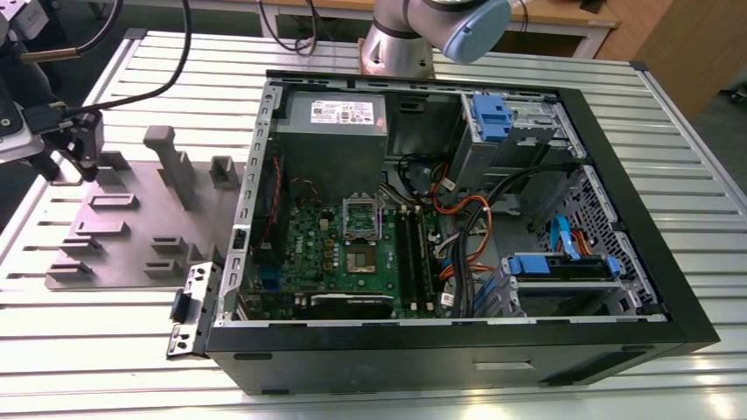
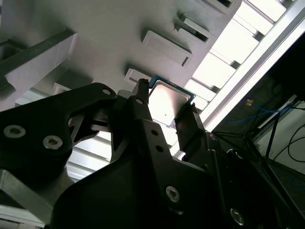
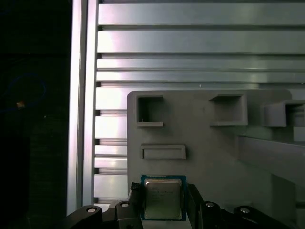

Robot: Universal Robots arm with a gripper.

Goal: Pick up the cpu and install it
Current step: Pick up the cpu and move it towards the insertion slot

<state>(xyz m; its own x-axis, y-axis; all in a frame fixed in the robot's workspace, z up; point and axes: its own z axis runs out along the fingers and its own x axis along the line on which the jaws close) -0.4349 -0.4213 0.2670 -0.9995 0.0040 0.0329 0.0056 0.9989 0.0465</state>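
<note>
Right, jaws clamped on cpu [image 3: 163, 198] by opposite edges, probably to spare lid and keep chip flat. Held in air near corner of grey fixture plate [image 3: 214, 157] on table [image 3: 190, 43]. Open computer case [image 1: 467, 350] well apart.

**Arm** [image 1: 403, 48]: one unit. Your grey base column stands at the far edge of the table [image 1: 105, 341], with a pale blue cap at the joint above it.

**Wrist:** out over the table's edge on the exterior view's left, well apart from the base.

**Gripper** [image 1: 68, 173]: black, two-fingered, pointing down toward the surface.

**Fingers** [image 3: 135, 200]: in both wrist views you have one finger pressed to each of two opposite edges of the cpu [image 3: 162, 198]. The chip sits flat between the tips, its lid turned toward the first wrist camera.
</note>
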